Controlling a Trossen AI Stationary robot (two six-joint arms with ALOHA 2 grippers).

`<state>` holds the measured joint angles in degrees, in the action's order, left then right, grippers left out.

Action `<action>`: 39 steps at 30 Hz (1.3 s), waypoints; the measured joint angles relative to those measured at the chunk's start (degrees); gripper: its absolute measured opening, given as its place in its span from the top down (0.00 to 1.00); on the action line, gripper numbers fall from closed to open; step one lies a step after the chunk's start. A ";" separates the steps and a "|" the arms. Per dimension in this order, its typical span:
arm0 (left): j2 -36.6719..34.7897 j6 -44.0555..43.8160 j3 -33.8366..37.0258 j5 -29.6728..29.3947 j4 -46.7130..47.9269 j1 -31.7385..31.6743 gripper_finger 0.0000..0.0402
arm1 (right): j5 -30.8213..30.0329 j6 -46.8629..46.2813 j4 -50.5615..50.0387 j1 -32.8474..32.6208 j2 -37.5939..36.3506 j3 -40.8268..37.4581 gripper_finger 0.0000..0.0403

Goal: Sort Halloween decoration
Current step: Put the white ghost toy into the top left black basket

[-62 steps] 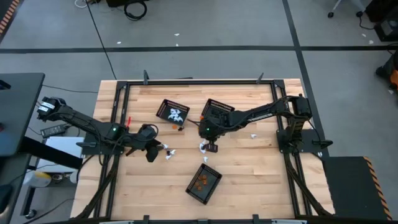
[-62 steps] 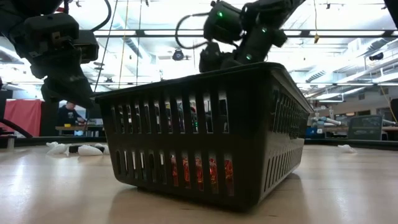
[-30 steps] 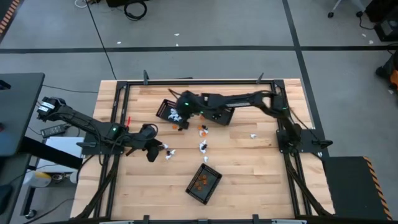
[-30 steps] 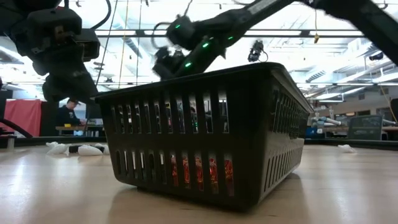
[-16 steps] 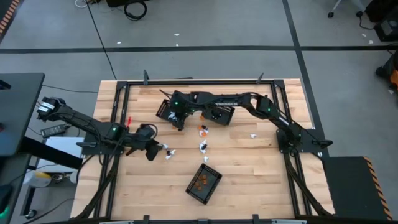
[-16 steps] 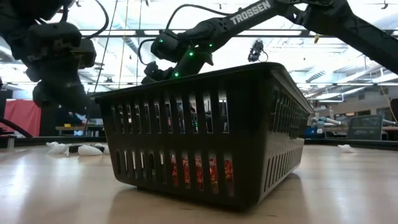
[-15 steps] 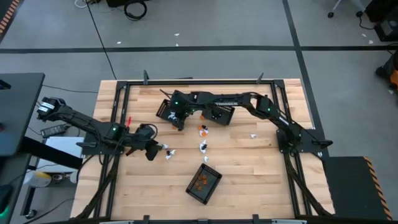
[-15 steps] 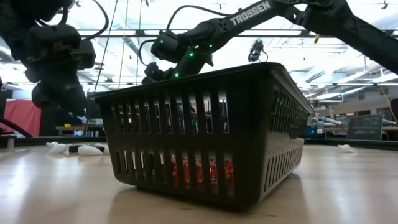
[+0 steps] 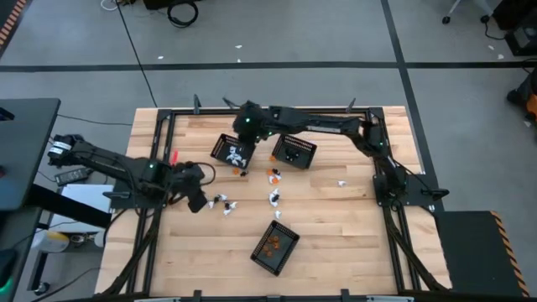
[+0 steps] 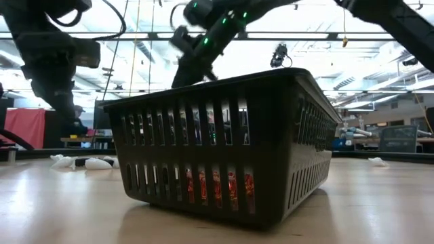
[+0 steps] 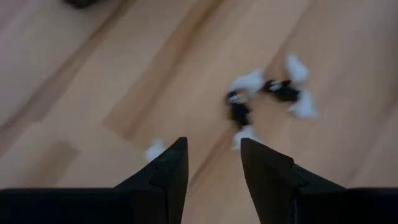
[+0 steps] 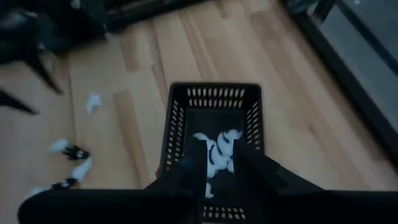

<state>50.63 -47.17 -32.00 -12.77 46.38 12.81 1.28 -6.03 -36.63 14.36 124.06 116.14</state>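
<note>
White trinkets (image 12: pixel 214 151) are lying in the black mesh basket (image 12: pixel 213 99) beneath the right gripper (image 12: pixel 216 163), its fingers slightly parted and empty, while the left gripper (image 11: pixel 210 163) is hanging spread over black and white trinkets (image 11: pixel 267 99) on the wooden table (image 9: pixel 336 218).

Black mesh baskets (image 9: pixel 294 151), white trinkets (image 12: pixel 214 151) (one basket), orange trinkets (image 9: pixel 271 245), pale wood table (image 9: pixel 336 226)

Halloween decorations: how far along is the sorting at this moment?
Partly done. White trinkets lie in the far-left basket and orange ones in the near basket. The right gripper hangs over the far-left basket, fingers slightly parted, nothing visibly held. The left gripper, open, hovers by loose black and white pieces. More pieces remain on the table.
</note>
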 joint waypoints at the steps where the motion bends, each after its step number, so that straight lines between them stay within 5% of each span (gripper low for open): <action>1: 0.00 0.25 -0.53 0.25 1.78 -1.04 0.61 | 0.06 -0.13 -0.49 -0.09 -1.06 0.02 0.79; 9: 1.26 4.11 -1.16 9.55 2.46 -9.84 0.61 | 0.02 -0.45 -7.34 -2.93 -6.35 0.02 0.79; 15: 4.85 8.82 -1.18 19.94 -2.63 -6.65 0.61 | -2.80 -3.45 -14.19 -4.42 -7.58 0.02 0.79; 20: 7.94 4.95 -1.19 13.33 -5.05 1.78 0.61 | -6.54 -6.25 -20.02 -4.88 -9.17 0.02 0.79; 29: 13.87 -20.69 -1.19 1.02 -10.16 12.47 0.58 | -14.76 0.27 -23.79 -5.40 -14.49 0.02 0.79; 33: 17.15 -32.47 -1.16 -0.59 -15.17 13.19 0.57 | -12.53 6.17 -22.22 -4.23 -15.97 0.02 0.79; 39: 25.60 -26.71 -6.29 -0.88 -22.12 12.97 0.57 | -4.46 13.06 -21.95 -1.24 -17.42 -1.27 0.79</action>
<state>76.23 -73.89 -38.29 -13.65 24.25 25.78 -3.18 7.03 -58.58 13.12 106.64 114.87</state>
